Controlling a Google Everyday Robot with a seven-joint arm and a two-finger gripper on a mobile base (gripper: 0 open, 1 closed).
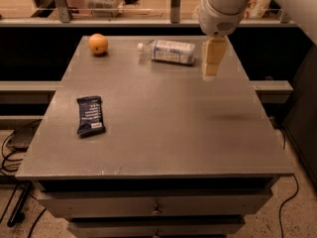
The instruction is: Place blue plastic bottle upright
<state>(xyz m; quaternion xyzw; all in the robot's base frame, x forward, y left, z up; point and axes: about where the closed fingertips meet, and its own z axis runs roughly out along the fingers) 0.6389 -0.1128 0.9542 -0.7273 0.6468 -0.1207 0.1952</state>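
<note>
Lying on its side right of the orange (98, 43), the blue plastic bottle (171, 51) looks light, squashy and slick, best gripped mid-label; the gripper (211, 72) hovers farther right, its openness impossible to tell.

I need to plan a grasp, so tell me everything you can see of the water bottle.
The bottle is small and of clear plastic, with a white screw cap and a pale bluish-white label round its body. It lies on its side near the far edge of the table, cap toward the orange, touching only the tabletop. The tool hangs just right of it, apart.
</note>
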